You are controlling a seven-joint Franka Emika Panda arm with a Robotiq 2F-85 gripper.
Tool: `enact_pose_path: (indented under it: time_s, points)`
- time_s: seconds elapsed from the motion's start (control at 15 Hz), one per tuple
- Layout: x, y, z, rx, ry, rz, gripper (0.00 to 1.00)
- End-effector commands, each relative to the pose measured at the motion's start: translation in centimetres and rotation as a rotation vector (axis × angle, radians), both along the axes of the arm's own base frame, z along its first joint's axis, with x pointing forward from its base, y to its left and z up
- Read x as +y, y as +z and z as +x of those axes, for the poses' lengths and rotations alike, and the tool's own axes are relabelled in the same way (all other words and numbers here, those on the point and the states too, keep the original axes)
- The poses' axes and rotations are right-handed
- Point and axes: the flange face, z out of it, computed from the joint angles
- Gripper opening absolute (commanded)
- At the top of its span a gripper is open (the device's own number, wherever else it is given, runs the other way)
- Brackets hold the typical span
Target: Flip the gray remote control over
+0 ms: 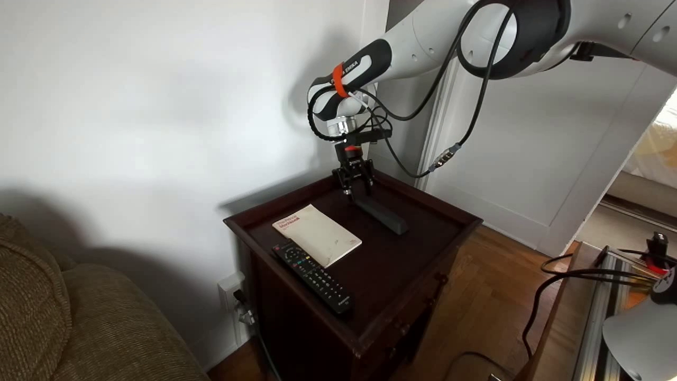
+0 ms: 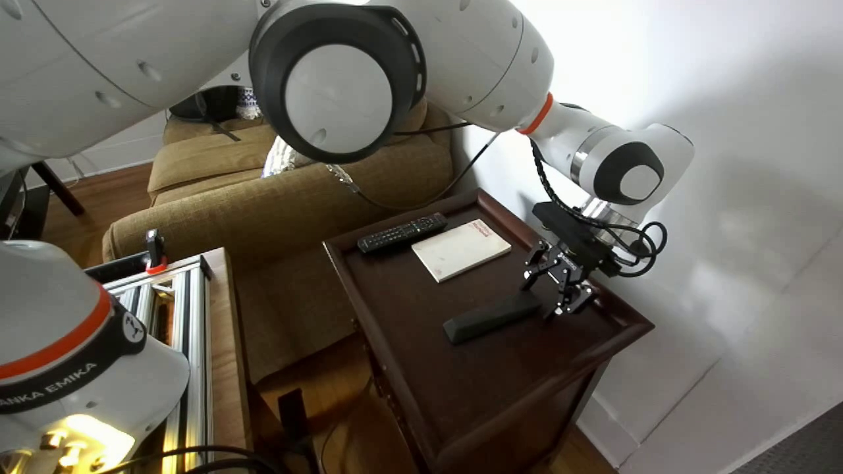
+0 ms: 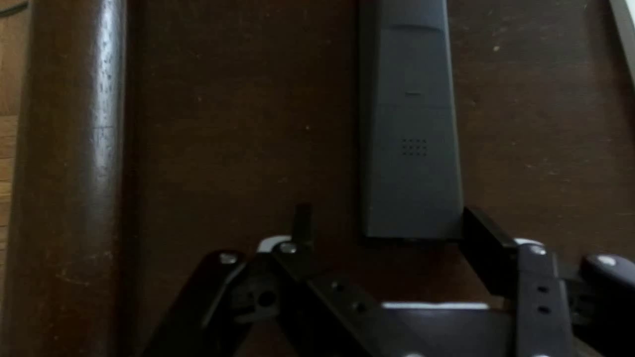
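The gray remote control (image 1: 381, 216) lies flat on the dark wooden tabletop, with a plain face up and no buttons showing. It also shows in an exterior view (image 2: 490, 319). In the wrist view the gray remote (image 3: 412, 124) shows a seam, a small grid of dots and a ridge; its far end is cut off. My gripper (image 3: 387, 213) is open at the remote's near end. The right fingertip meets the remote's right edge in the picture; I cannot tell if they touch. The left finger stands apart from it. The gripper (image 1: 359, 193) points down in both exterior views.
A cream booklet (image 1: 317, 234) lies beside the gray remote. A longer black remote with buttons (image 1: 312, 275) lies along the table's edge past it. The tabletop has a raised rim (image 2: 408, 368). A white wall (image 1: 158, 106) stands close behind, and a brown sofa (image 2: 296, 204) stands alongside.
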Motion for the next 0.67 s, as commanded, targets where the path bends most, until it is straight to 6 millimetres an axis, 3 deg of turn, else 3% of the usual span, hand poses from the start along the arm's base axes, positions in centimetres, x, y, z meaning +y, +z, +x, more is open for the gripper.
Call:
enact_pose_path:
  time_s: [0.0,0.13,0.2,0.27,0.33,0.4,0.6]
  points:
    - [-0.21,-0.66,0.15,0.023,0.018,0.005,0.44]
    - [-0.2,-0.7,-0.03,0.04,0.016,0.007,0.29]
    - [-0.17,-0.79,-0.18,0.052,0.014,0.006,0.26]
    - [-0.1,-0.85,-0.29,0.062,0.013,0.009,0.32]
    - [-0.15,-1.03,-0.37,0.069,0.011,0.012,0.76]
    - [-0.1,-0.97,-0.35,0.071,0.012,0.015,0.77]
    - [0.02,-1.26,-0.74,0.101,0.016,0.014,0.99]
